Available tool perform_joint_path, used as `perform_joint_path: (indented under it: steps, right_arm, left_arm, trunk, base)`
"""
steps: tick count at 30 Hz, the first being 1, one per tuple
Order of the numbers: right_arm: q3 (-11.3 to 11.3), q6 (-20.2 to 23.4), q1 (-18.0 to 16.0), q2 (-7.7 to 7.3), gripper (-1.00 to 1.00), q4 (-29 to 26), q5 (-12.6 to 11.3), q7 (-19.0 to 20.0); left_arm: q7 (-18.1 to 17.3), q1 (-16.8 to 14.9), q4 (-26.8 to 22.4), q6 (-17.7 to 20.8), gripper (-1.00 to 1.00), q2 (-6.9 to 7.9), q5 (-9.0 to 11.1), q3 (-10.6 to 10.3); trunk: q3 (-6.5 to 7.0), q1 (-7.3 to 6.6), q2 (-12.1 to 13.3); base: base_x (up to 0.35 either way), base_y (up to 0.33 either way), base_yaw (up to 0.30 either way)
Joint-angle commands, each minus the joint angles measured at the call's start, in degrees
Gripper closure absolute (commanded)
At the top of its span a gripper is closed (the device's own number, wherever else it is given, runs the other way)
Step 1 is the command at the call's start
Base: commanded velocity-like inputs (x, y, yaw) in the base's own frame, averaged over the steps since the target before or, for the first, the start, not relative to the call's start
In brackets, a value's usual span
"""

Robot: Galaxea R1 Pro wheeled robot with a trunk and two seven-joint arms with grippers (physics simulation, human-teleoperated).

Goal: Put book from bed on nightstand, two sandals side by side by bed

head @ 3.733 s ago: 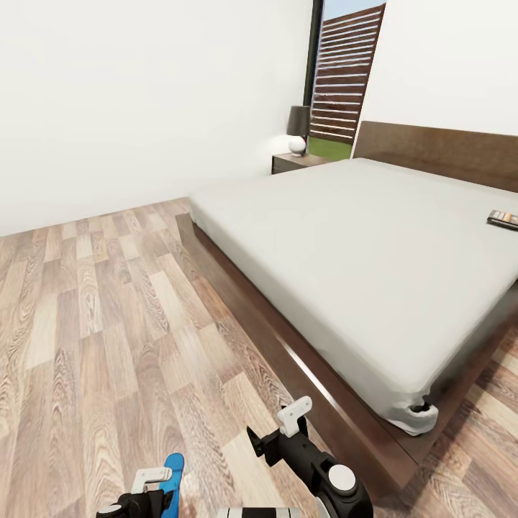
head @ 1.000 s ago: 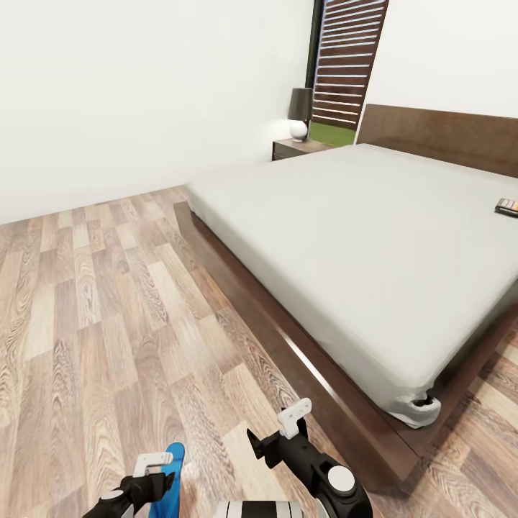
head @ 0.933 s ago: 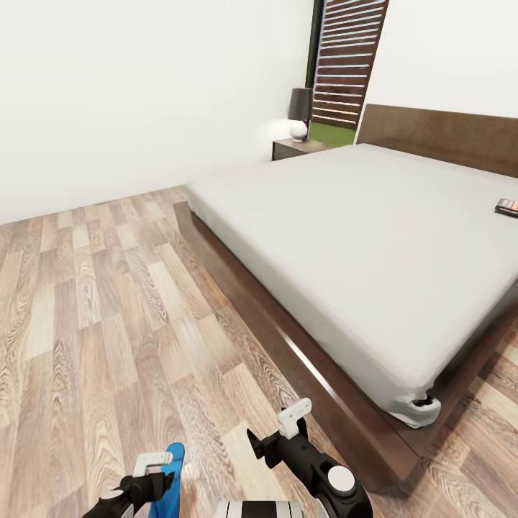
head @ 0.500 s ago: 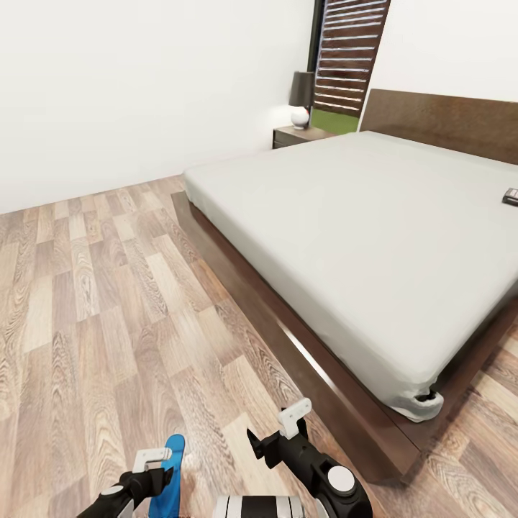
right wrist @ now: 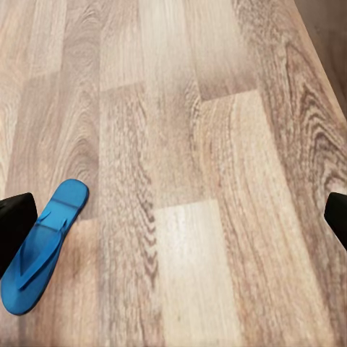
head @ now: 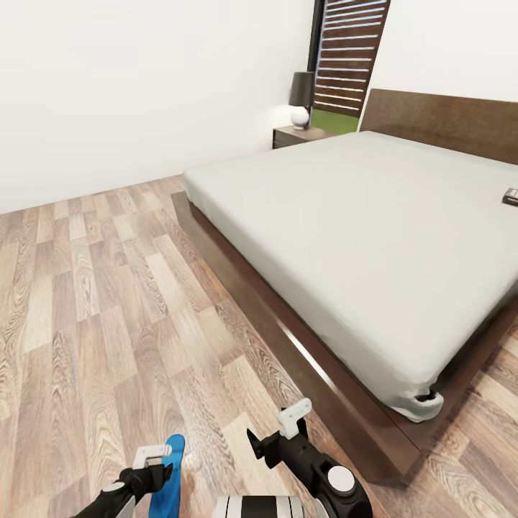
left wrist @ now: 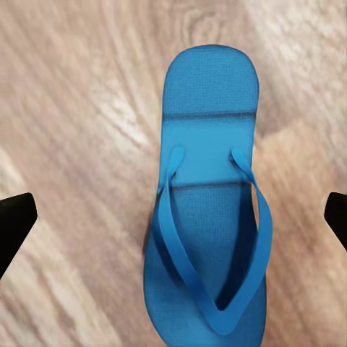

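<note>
One bright blue sandal [left wrist: 206,217] lies flat on the wood-plank floor, straps up. My left gripper [left wrist: 176,220] hangs open above it, with its black fingertips [left wrist: 14,224] wide apart on either side and not touching it. In the head view the sandal [head: 170,471] sits at the bottom edge beside the left gripper [head: 155,467]. My right gripper [head: 277,432] is open over bare floor, with the sandal [right wrist: 40,246] off to one side. The book [head: 511,196] lies on the bed [head: 374,216] at its far right. A nightstand [head: 293,135] stands by the headboard. The second sandal is out of view.
A dark-shaded lamp [head: 301,101] stands on the nightstand. The bed's dark wooden frame [head: 302,345] runs diagonally just to my right. Open plank floor [head: 108,288] stretches ahead and left to the white wall. A window with a slatted fence [head: 349,50] is behind the nightstand.
The whole picture has shifted slightly, so the camera has moved. My left gripper stays open over the sandal and the right arm holds its pose.
</note>
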Motion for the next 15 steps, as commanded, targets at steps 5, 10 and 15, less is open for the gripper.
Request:
perform_joint_path:
  steps: [5, 10, 15]
  right_arm:
    - [0.0, 0.3, 0.0, -0.02, -1.00, -0.1, 0.1, 0.2]
    - [0.0, 0.3, 0.0, -0.05, -1.00, -0.1, 0.1, 0.2]
    - [0.0, 0.3, 0.0, -0.06, -1.00, -0.1, 0.1, 0.2]
  left_arm:
    - [0.0, 0.0, -0.3, -0.1, -1.00, -0.07, 0.5, 0.1]
    - [0.2, 0.0, -1.0, -0.1, -1.00, -0.21, 0.4, 0.2]
    - [0.7, 0.0, -2.0, 0.0, -1.00, -0.31, 0.4, 0.2]
  trunk:
    - [-0.48, 0.04, 0.0]
    - [-1.59, 0.17, -0.1]
    - [-1.59, 0.17, -0.1]
  base:
    - [0.000, 0.000, 0.000]
    - [0.000, 0.000, 0.000]
    - [0.000, 0.000, 0.000]
